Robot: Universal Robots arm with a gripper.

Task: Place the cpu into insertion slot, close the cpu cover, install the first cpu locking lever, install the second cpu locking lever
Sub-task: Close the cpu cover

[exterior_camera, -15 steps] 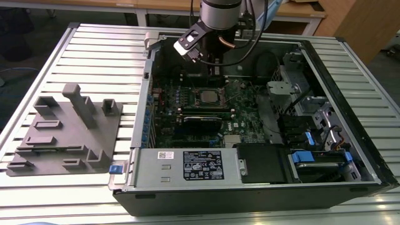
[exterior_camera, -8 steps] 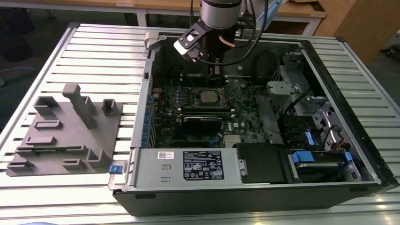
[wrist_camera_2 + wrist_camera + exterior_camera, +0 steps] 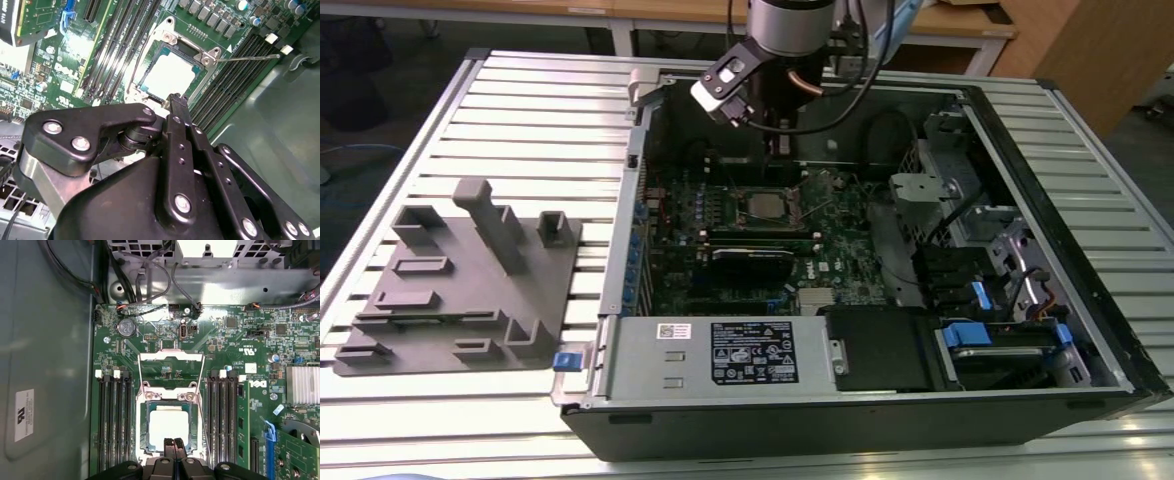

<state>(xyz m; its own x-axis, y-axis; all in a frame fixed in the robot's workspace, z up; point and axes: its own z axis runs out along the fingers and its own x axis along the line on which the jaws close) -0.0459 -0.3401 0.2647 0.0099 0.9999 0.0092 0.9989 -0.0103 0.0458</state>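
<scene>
Your cpu (image 3: 169, 426) lies flat in the slot (image 3: 143, 432), pale silver face up. The cover (image 3: 170, 356) stands open, so closing it looks like the step in hand: catch its free edge and swing it down. In the exterior view the pincer (image 3: 782, 150) hangs at the cpu's 12 o'clock, pressed together and empty.

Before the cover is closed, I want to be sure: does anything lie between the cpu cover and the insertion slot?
Nothing visible lies there. The cpu sits bare in the insertion slot, and the cpu cover stands open beside it. The shut gripper hangs above the slot's edge.
</scene>
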